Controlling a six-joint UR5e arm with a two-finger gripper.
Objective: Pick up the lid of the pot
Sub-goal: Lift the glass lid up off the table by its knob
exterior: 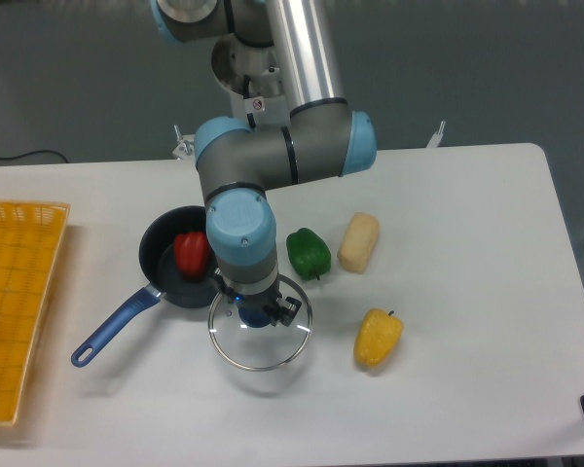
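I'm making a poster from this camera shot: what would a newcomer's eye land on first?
Probably the blue-and-grey arm in the middle, its gripper closed on the knob of the glass lid. Next, the black pan just left of it in the picture, with a red item inside, and the bright yellow crate at the left edge.

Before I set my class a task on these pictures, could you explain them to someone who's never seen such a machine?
The machine is a single jointed robot arm, reaching over a pale table. One fixed camera facing it takes every picture.

At its tip, a two-finger end effector appears to grip the knob of a clear pot lid, which looks raised just off the table.

Around it are a black pan with a blue handle and a red item inside, a green vegetable, a tan item, a yellow item and, at the picture's left edge, an orange-yellow crate.
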